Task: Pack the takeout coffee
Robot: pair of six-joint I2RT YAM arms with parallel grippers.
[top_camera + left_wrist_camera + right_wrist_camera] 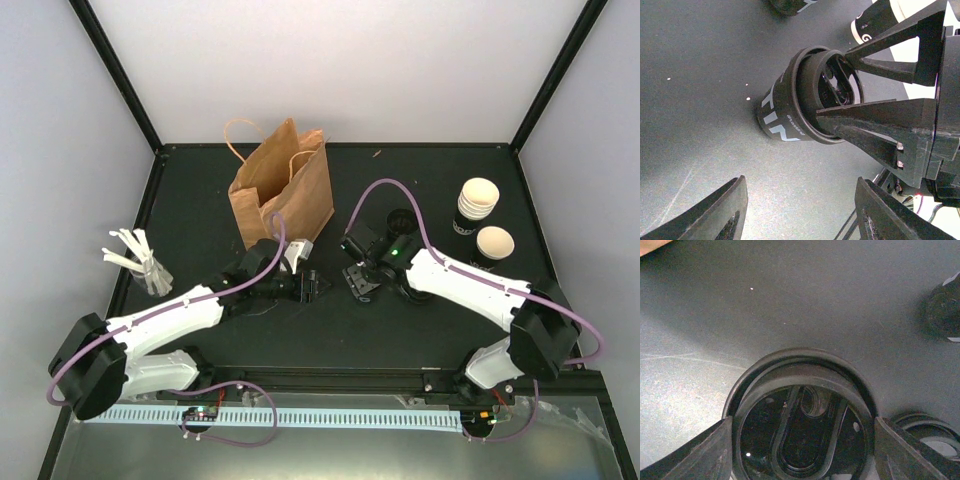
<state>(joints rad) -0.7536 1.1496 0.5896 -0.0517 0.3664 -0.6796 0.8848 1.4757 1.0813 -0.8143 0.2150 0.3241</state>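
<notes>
Two pincers meet mid-bench [400, 340]: the left pincer [801, 179] gapes empty, while the right pincer [803, 419] clasps a black lidded paper cup [785, 112]. At far right, the small black cream-lined paper cup [493, 245] stands upright, just beside the nested cup stack [478, 203].

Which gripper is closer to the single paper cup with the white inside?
Right. The right gripper, closed on a black lidded cup, is left of the single cup; the left gripper is farther left.

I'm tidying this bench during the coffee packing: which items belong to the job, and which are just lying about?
Job: single cream-lined cup; paper bag; lidded black cup in the right gripper.
Lying about: stack of cups; white sticks.
</notes>
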